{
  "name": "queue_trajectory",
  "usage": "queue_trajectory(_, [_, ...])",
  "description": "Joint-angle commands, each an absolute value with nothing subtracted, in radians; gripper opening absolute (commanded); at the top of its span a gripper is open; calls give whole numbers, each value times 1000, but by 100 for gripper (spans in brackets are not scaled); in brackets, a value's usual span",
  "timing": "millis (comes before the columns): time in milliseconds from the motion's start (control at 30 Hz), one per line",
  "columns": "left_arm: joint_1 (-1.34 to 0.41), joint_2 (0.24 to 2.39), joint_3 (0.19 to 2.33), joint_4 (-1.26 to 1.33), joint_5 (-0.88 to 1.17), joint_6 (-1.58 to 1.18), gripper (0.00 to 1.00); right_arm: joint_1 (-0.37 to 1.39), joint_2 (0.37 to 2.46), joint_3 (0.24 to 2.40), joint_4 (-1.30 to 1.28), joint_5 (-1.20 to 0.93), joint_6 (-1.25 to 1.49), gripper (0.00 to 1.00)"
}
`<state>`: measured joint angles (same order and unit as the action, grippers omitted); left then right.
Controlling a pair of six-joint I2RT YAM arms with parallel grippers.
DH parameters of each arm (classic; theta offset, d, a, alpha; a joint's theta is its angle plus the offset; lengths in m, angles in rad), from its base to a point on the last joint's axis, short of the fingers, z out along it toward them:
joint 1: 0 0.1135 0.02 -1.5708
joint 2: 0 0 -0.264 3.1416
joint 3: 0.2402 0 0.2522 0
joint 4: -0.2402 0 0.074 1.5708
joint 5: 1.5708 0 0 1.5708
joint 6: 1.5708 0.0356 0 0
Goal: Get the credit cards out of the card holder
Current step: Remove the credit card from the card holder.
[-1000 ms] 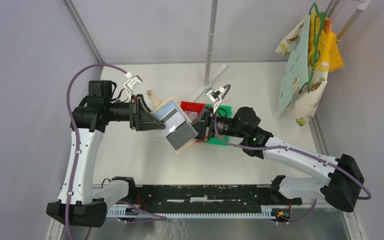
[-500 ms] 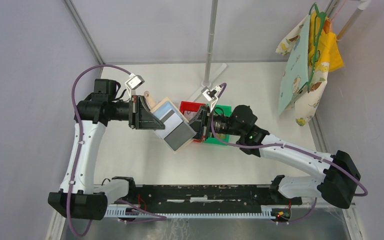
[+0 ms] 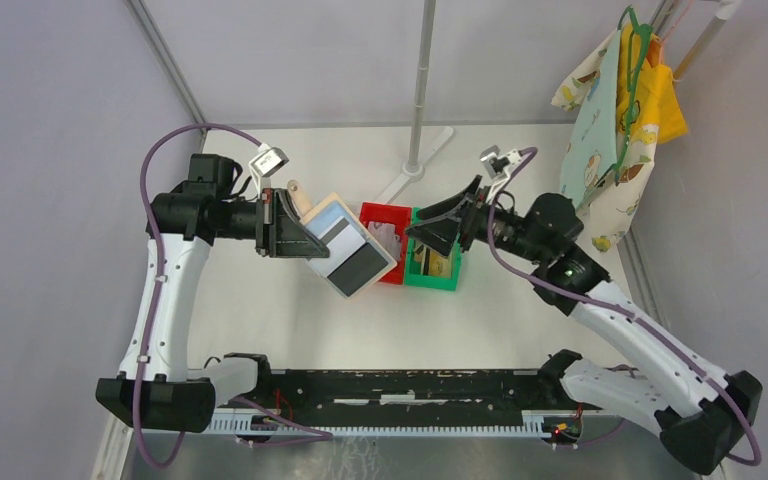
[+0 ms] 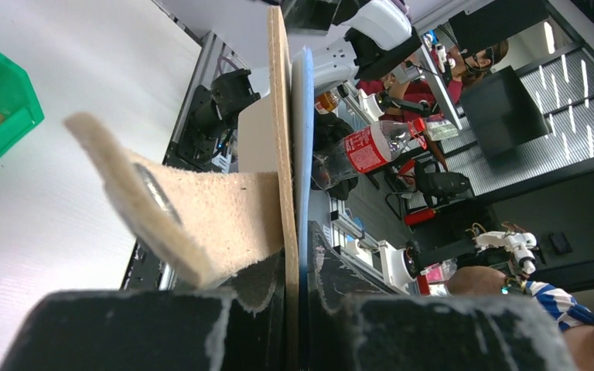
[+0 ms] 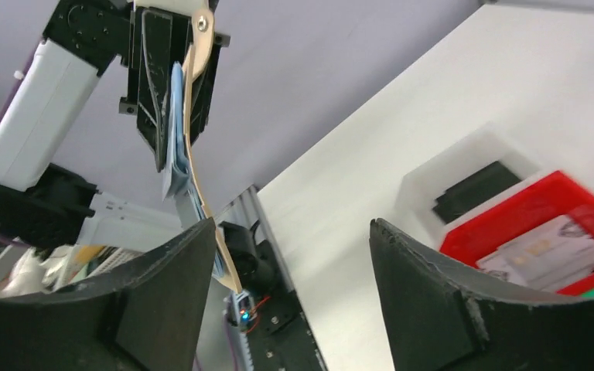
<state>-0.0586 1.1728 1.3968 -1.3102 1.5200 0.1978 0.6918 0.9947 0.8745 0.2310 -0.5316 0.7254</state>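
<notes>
My left gripper [image 3: 298, 238] is shut on the tan card holder [image 3: 345, 250] and holds it open above the table, its light blue pockets facing up. A grey card [image 3: 360, 266] shows in the pockets. In the left wrist view the card holder [image 4: 281, 139] stands edge-on between the fingers, its snap flap [image 4: 170, 209] hanging left. My right gripper [image 3: 425, 228] is open and empty above the bins, apart from the holder. The right wrist view shows the right gripper [image 5: 294, 255] wide open, with the card holder [image 5: 193, 162] beyond it. A silvery card [image 5: 545, 249] lies in the red bin [image 5: 510, 220].
The red bin [image 3: 375, 212] and a green bin [image 3: 430, 283] stand side by side mid-table, a gold card [image 3: 440, 265] in the green one. A white tray with a black object [image 5: 476, 185] sits beside the red bin. A pole base [image 3: 412, 168] stands behind. Cloth hangs at the back right [image 3: 610, 120].
My right gripper was shut at the holder's right edge. It has let go, opened, and drawn back to the right over the bins. The left gripper tightened on the holder and barely moved.
</notes>
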Motion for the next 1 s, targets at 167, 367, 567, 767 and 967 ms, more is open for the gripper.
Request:
queue_trajectory(167, [-57, 1152, 1447, -1312, 1564, 250, 6, 655, 978, 967, 262, -601, 724, 91])
queue_trajectory(367, [-58, 1139, 1427, -1310, 1560, 251, 6, 787, 1106, 1055, 353, -612, 719, 91])
queue_trajectory(567, [-58, 1121, 1430, -1308, 1556, 259, 6, 853, 1203, 1104, 422, -611, 755, 77])
queue_trajectory(767, [-58, 1095, 1416, -1305, 1531, 290, 7, 877, 1246, 1115, 489, -624, 805, 52])
queue_trajectory(967, [-57, 1080, 1410, -1302, 1522, 292, 18, 891, 1264, 1127, 489, -626, 816, 17])
